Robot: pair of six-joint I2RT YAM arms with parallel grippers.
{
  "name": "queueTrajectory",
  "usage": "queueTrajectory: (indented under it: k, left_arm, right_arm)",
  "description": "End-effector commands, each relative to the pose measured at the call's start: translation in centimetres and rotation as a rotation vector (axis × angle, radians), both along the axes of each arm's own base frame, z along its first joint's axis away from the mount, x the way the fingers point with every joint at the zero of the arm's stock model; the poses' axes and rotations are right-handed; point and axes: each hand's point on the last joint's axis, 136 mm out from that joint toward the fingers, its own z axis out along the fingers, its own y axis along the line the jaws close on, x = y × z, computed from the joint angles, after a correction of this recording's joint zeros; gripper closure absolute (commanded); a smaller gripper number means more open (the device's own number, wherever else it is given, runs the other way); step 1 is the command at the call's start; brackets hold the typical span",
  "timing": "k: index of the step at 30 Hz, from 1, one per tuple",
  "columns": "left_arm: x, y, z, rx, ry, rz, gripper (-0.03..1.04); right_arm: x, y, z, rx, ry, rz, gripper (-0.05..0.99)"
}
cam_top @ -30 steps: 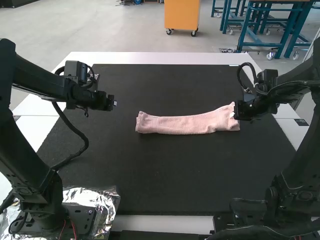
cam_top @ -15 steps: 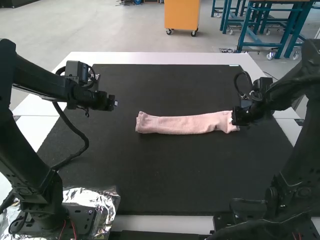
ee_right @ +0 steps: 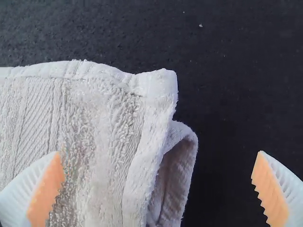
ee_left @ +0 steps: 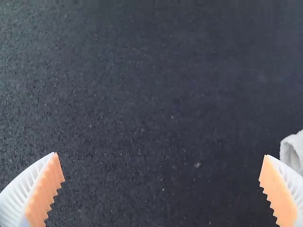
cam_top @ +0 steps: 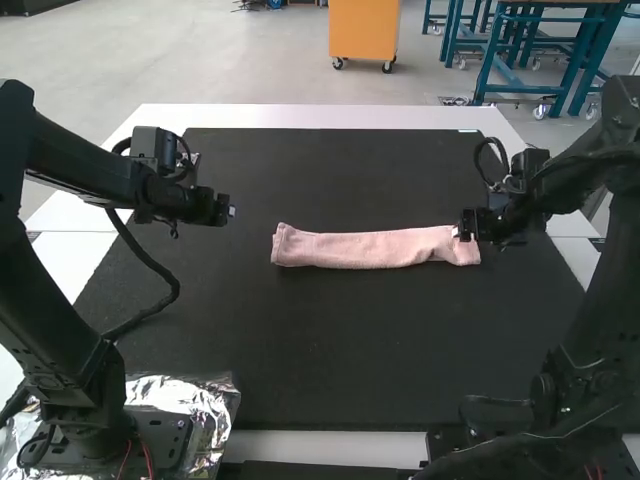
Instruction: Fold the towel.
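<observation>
Holds right claw (ee_right: 160, 152) spread over three-o'clock end of towel (cam_top: 350, 249), likely for gripping; rests left claw (ee_left: 161, 154), also spread, towards nine.

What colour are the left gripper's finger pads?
Orange, on white ribbed fingers; best seen in the left wrist view.

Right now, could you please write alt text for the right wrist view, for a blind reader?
The end of a pale, textured cloth towel lies on a black mat, its layers parted. White ribbed fingers of the right gripper stand open, one over the towel.
</observation>
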Motion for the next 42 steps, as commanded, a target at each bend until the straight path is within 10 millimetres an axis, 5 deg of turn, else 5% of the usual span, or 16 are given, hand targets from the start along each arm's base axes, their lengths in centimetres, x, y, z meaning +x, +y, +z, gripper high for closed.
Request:
queueTrajectory:
  k: [1, 14, 17, 19, 20, 21, 28, 34, 37, 42]
  left_arm:
    - [-0.1, -0.2, 0.5, 0.002, -0.024, -0.004, 0.04]
    - [-0.5, -0.3, 0.0, -0.005, -0.011, -0.001, 0.04]
    - [-0.5, -0.3, 0.2, -0.009, -0.016, 0.0, 0.04]
    - [-0.5, -0.3, 0.3, -0.01, -0.018, 0.0, 0.04]
    - [-0.5, -0.2, 0.4, -0.01, -0.021, 0.002, 0.04]
    - [-0.5, -0.2, 0.4, -0.011, -0.021, 0.001, 0.04]
    - [-0.1, -0.3, 0.9, -0.014, -0.045, 0.001, 0.04]
    - [0.3, -0.4, 1.4, -0.024, -0.065, 0.01, 0.04]
    - [0.4, -0.6, 1.6, -0.022, -0.073, 0.006, 0.04]
    - [0.4, -0.7, 1.5, -0.02, -0.072, 0.007, 0.04]
  right_arm:
    - [1.0, -1.1, 0.8, -0.021, -0.032, -0.014, 0.02]
    - [2.8, -0.3, -3.0, -0.014, 0.023, 0.013, 0.03]
    - [2.9, 0.5, -3.9, 0.011, 0.045, 0.034, 0.3]
    - [2.4, 1.9, -3.9, 0.083, 0.063, 0.073, 0.84]
    - [2.1, 2.1, -3.9, 0.096, 0.074, 0.08, 0.96]
    - [1.7, 2.2, -3.8, 0.102, 0.088, 0.08, 0.96]
    - [1.2, 2.0, -0.4, 0.133, 0.068, 0.089, 0.96]
    - [2.9, 2.5, 7.3, 0.151, -0.022, 0.084, 0.96]
    - [2.8, 4.8, 9.8, 0.184, -0.035, 0.125, 0.96]
    - [1.9, 10.7, 11.1, 0.21, -0.026, 0.222, 0.96]
